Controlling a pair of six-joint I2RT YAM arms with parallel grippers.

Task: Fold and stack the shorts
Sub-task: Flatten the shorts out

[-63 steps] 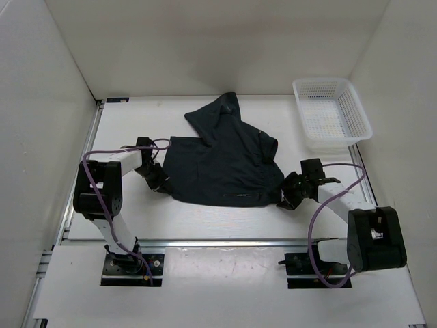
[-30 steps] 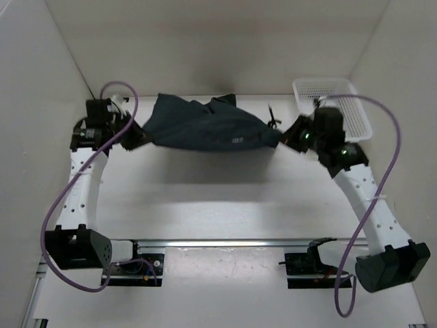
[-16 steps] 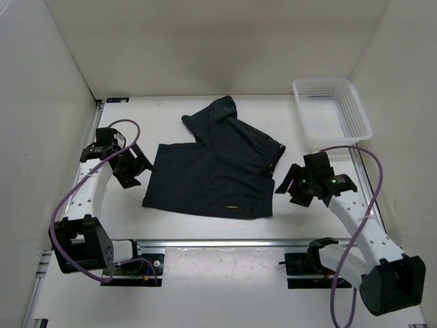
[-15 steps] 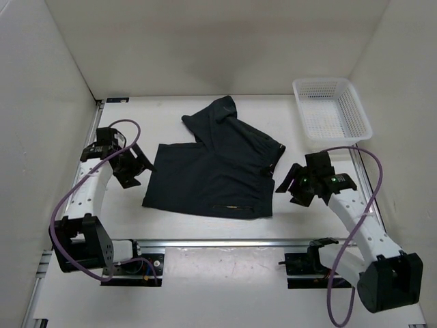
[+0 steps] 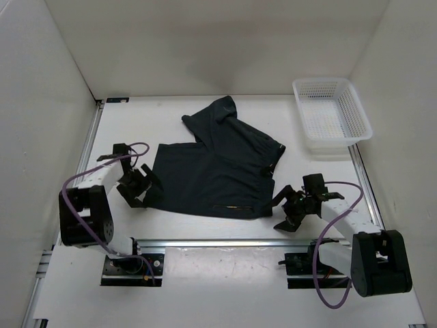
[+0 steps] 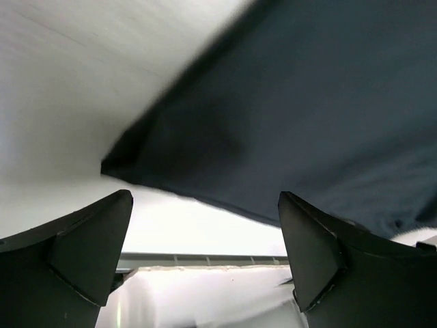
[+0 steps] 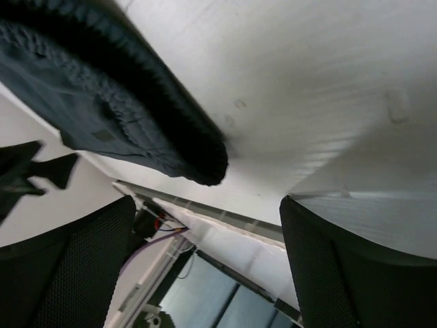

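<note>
The dark navy shorts (image 5: 215, 167) lie spread on the white table, one leg bunched toward the back. My left gripper (image 5: 140, 191) is open just off their near left corner, and in the left wrist view that fabric corner (image 6: 273, 130) lies beyond the spread fingers (image 6: 89, 253) with nothing between them. My right gripper (image 5: 288, 212) is open beside the near right corner. In the right wrist view the ribbed waistband end (image 7: 171, 130) sits just ahead of the open fingers (image 7: 341, 273).
A white plastic basket (image 5: 331, 115) stands at the back right of the table. A metal rail (image 5: 218, 242) runs along the near edge by the arm bases. White walls close in the left, right and back sides.
A second ago both grippers held the shorts stretched up in the air. They have since let go, the shorts now lie flat, and both arms have drawn back low to the near corners.
</note>
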